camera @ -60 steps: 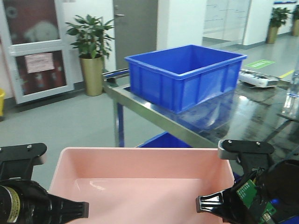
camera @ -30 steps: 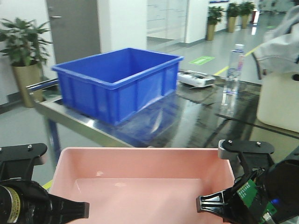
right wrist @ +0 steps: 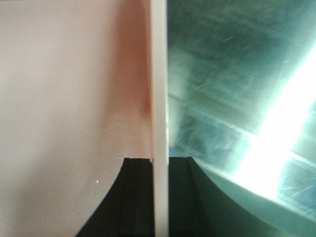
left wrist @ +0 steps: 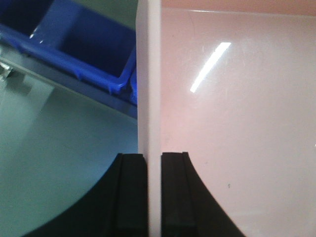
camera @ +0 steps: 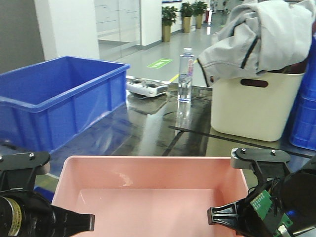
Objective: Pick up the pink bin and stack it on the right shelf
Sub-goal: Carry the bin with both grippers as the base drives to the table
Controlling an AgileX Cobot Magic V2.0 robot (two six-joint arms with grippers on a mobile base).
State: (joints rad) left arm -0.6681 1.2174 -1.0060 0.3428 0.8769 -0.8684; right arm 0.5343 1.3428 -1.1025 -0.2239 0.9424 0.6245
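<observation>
The shallow pale-pink plastic bin (camera: 148,197) hangs crosswise between the arms: left fingers (left wrist: 129,197) pinch its left wall, right fingers (right wrist: 181,197) its right. The shiny steel shelf bench (camera: 148,133) lies straight ahead of both, just past the far rim.

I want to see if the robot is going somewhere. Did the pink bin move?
Yes. The pink bin has swung rightward along the shelf: the blue crate, straight ahead of it earlier, now sits off to its left.
</observation>
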